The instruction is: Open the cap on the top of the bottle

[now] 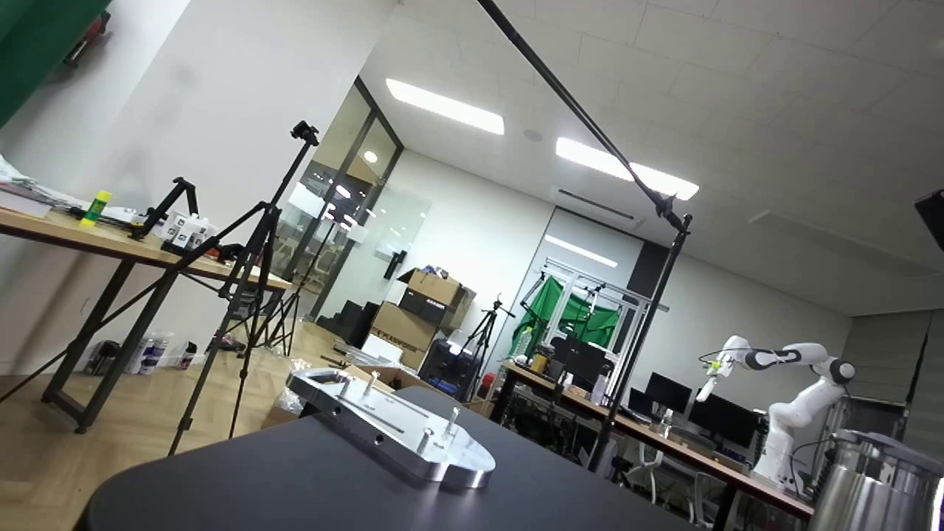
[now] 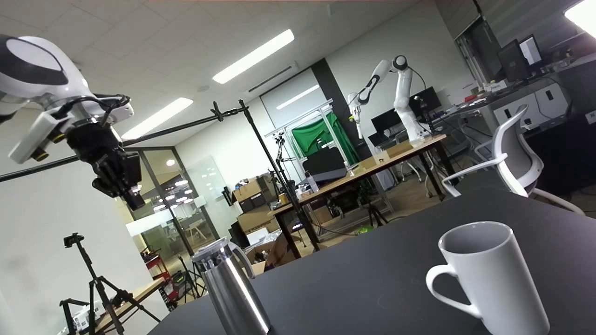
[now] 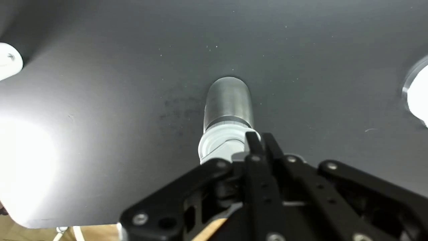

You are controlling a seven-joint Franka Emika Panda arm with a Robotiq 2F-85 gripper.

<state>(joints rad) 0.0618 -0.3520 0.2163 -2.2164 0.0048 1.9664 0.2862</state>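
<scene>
The bottle is a steel jug with a light grey cap and side handle. It stands upright on the dark table in an exterior view (image 2: 235,295) and partly shows at the lower right in an exterior view (image 1: 870,494). In the wrist view the steel body (image 3: 229,97) and grey cap (image 3: 222,144) lie beyond my fingers, which hide part of the cap. My gripper (image 2: 135,201) hangs well above the bottle, apart from it. In the wrist view its fingertips (image 3: 261,135) are together with only a thin gap and nothing held.
A white mug (image 2: 498,284) stands on the dark table (image 2: 354,293). A metal plate with pegs (image 1: 398,417) lies on the same table. The wrist view shows a rounded white piece (image 3: 9,61) at the left edge and a bright white thing (image 3: 419,95) at the right edge.
</scene>
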